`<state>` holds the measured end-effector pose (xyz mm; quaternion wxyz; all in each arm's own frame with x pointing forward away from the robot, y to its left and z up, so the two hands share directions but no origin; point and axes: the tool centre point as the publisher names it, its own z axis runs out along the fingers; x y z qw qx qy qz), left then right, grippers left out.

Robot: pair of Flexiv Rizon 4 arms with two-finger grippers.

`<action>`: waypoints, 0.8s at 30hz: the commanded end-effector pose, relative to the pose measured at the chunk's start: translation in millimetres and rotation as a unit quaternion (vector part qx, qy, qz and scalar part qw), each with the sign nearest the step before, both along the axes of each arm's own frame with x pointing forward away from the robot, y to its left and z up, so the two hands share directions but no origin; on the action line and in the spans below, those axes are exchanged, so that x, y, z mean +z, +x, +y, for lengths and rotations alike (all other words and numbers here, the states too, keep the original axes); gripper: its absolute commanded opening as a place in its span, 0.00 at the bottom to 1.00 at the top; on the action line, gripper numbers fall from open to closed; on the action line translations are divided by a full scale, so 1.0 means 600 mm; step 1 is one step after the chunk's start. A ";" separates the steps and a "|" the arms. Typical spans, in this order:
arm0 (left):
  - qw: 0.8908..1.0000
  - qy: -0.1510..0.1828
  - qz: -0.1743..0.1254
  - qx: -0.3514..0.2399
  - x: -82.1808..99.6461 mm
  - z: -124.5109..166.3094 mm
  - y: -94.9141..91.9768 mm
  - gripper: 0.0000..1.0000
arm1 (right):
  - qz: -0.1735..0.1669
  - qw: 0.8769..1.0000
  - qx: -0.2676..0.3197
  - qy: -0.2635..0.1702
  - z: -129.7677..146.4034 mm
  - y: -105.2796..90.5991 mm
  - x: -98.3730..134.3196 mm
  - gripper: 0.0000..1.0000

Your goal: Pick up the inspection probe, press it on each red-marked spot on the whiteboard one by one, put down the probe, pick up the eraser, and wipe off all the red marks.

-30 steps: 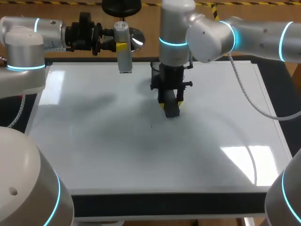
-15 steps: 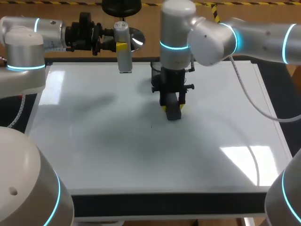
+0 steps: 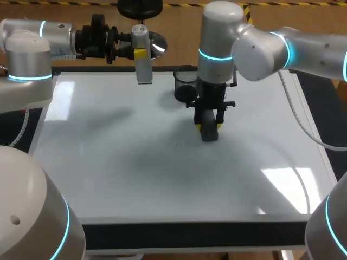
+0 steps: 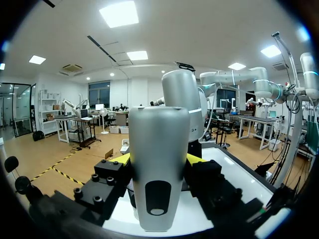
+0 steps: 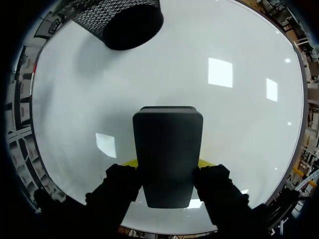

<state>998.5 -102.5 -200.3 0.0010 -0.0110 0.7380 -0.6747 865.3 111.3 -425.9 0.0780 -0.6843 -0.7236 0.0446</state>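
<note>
Left arm comes in high above the far edge of the whiteboard point(image 3: 108, 173). Left gripper point(image 3: 140, 53) is clamped on the probe point(image 3: 142, 59), a silver cylinder held upright, with a yellow fingertip showing against its side. In the left wrist view the probe point(image 4: 158, 169) fills the space between the fingers of the left gripper point(image 4: 159, 159), and yellow shows on both sides of it. Its lower end hangs well above the board, not touching it.

Right arm reaches over the board from the far right and points straight down. Right gripper point(image 3: 209, 127) grips the eraser point(image 3: 209, 134), a dark block held on end just past the board's middle, toward the far side. In the right wrist view the eraser point(image 5: 168, 154) is pinched on both flanks by the fingers of the right gripper point(image 5: 168, 164), with white board all round it. Lower end is at the board surface — contact not certain.

Black mesh cup point(image 3: 184, 86) stands on the board near its far edge, just behind and left of the right gripper; from the right wrist it point(image 5: 124, 22) lies ahead of the eraser.

One tiny dark speck point(image 3: 174, 145) sits on the board left of the eraser — colour too small to tell.
</note>
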 end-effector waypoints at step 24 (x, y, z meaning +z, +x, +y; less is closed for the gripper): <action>1.000 0.000 0.000 -0.001 0.002 -0.001 0.001 0.00 | -0.036 0.999 -0.024 -0.033 -0.044 -0.079 0.084 0.00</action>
